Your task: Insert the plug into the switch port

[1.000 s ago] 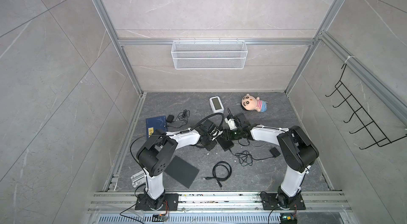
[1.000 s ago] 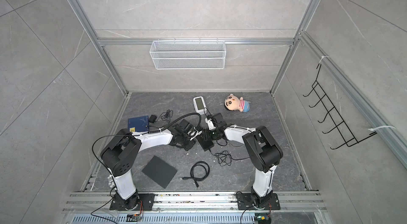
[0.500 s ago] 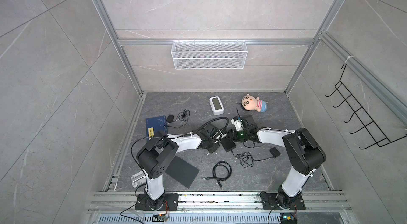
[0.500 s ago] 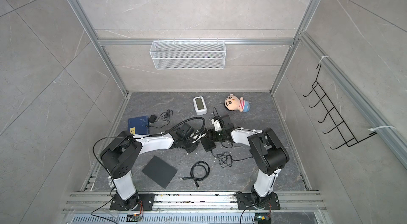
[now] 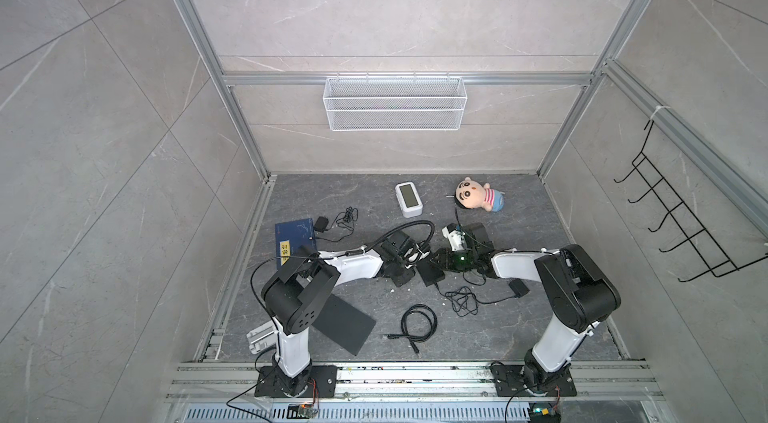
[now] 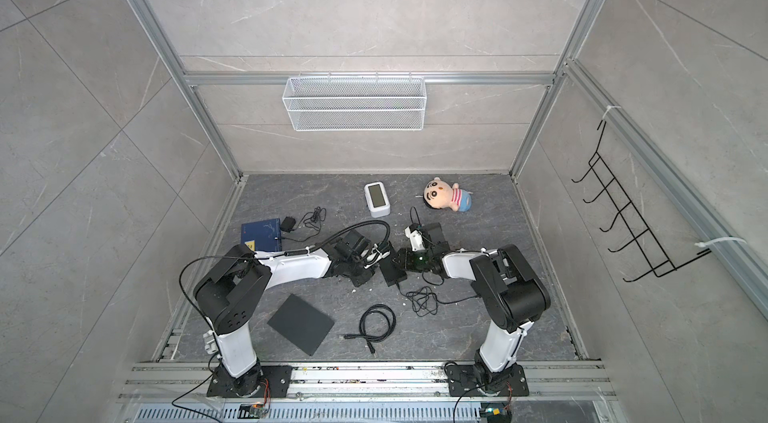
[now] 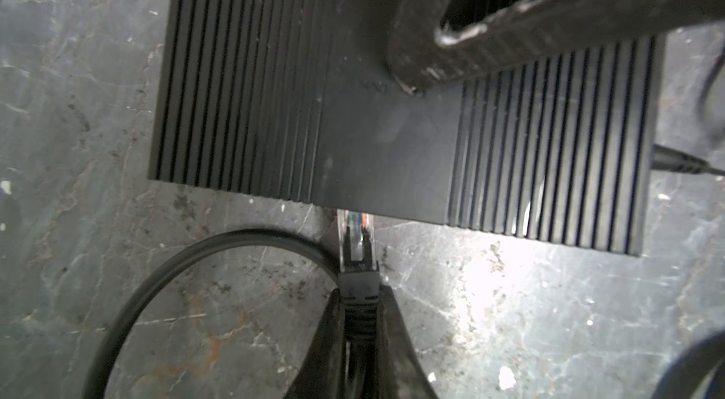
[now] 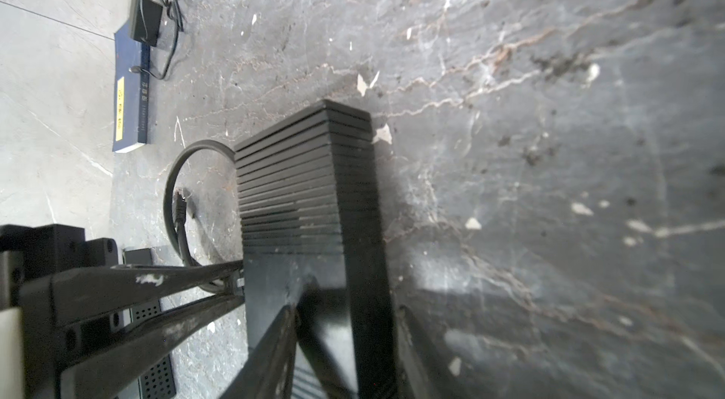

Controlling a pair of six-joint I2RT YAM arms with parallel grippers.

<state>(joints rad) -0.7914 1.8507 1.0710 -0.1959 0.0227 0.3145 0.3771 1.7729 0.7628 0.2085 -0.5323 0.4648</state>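
Shifted right claw (image 8: 349, 303) over switch (image 7: 274, 83) since earlier, grip unclear; pinching plug (image 7: 355, 238) by boot (image 7: 357, 278) in left claw (image 7: 359, 299), probably light, stiff, brittle.

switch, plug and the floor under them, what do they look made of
switch: matte black, probably moulded plastic, though metal is possible; fine parallel ribs at both ends, smooth middle panel.
plug: clear glossy plastic; coloured wires show through it. Its black ribbed boot looks rubbery.
floor: dark grey stone-look slab with pale and rusty veins and a faint sheen; real stone or print, cannot tell.
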